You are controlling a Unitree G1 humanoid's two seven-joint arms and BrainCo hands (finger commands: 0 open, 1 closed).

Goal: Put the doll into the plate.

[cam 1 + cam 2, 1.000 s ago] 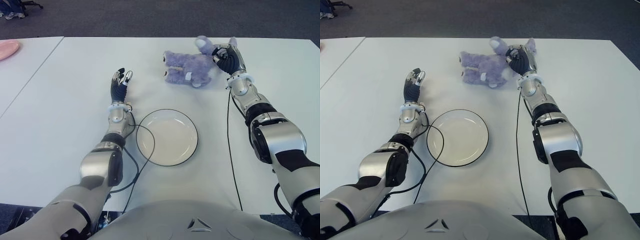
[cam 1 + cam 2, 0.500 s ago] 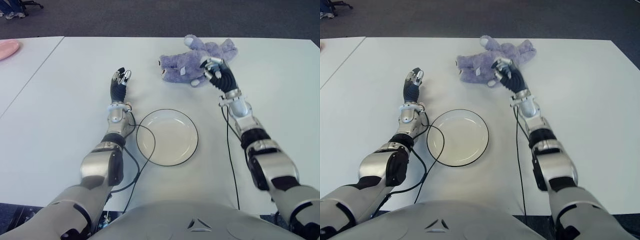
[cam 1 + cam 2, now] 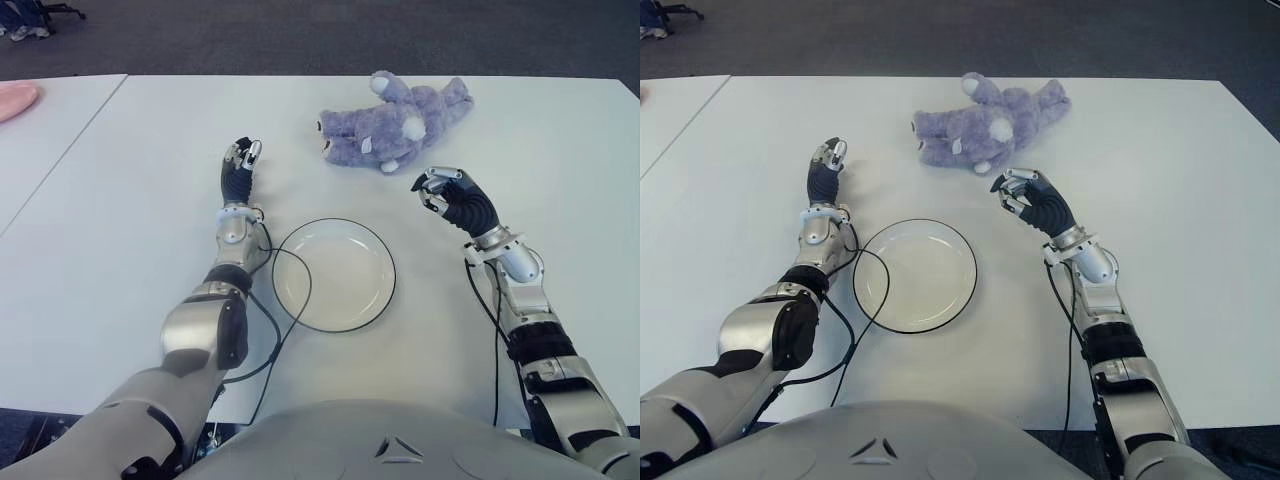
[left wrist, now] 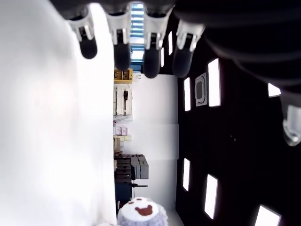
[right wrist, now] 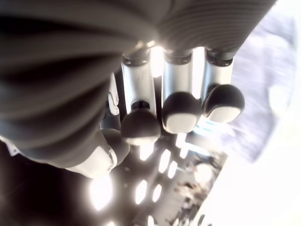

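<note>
- The doll (image 3: 392, 124), a purple plush animal, lies on its side on the white bench (image 3: 130, 200), beyond the plate (image 3: 335, 274) and nearer the bench's far edge.
- The right hand (image 3: 452, 196) shows between the doll and the plate's right side, close to the doll but apart from it; bare bench shows between them.
- Its fingers (image 5: 181, 111) are curled inward toward the thumb and hold nothing.
- The doll's nearest limb points toward that hand.
- The left hand (image 3: 240, 167) shows beyond the plate's left rim, fingers (image 4: 151, 61) slightly bent toward the thumb, holding nothing.
- The plate is empty, and a black cable crosses its left rim.
- Open bench lies between the doll and the plate.
- There is also open bench to the right of the right hand, out to the edge.
- A pink object (image 3: 15, 98) sits on a neighbouring bench, far left of the plate.
</note>
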